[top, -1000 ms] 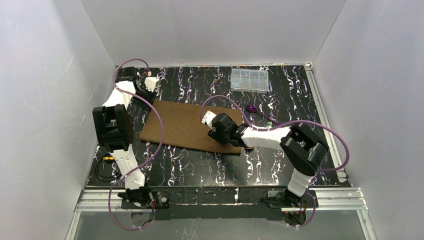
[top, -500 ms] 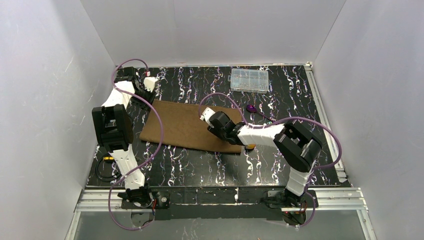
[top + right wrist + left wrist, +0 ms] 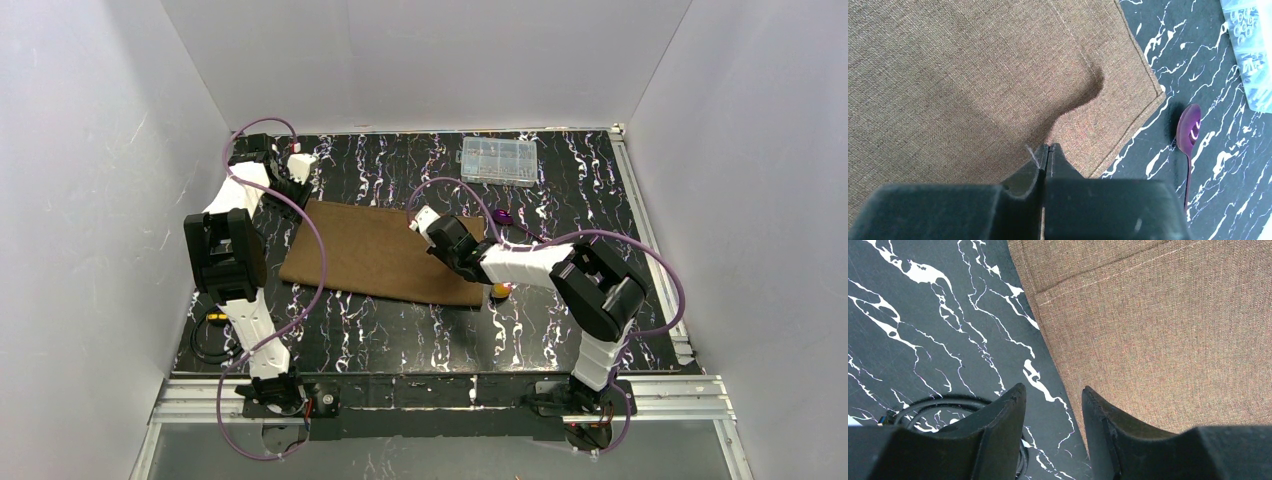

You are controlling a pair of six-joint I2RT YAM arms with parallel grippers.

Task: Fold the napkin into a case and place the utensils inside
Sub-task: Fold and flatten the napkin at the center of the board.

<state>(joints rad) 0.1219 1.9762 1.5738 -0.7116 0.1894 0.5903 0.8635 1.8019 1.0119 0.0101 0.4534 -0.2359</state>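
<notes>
One napkin (image 3: 350,250) – brown, woven, lying flat as a long rectangle – takes up the middle of the desk (image 3: 400,335), and a lengthwise fold looks already laid. The right end effector (image 3: 1046,150) is closed over it close to its right edge, not far from the far right corner. A raised ridge of cloth runs up into the shut tips, so I judge it has pinched a small bite of the fabric. The left end effector (image 3: 1053,402) hangs at the napkin's far left corner with its jaws apart, one finger over the cloth and one over the bare desk, holding nothing. Both utensils lie off the cloth: the purple-headed one (image 3: 1190,127) just past the right edge, the gold-orange-headed one (image 3: 498,290) beside the near right corner. The clear box (image 3: 498,160) sits well apart toward the back. The step in hand seems to be straightening the folded layer, and the next move likely calls for drawing the pinched cloth toward the back, by the far right corner. The grip is slight and the weave could slip – the left side may need pinning or gripping first so the whole cloth does not drag along.
</notes>
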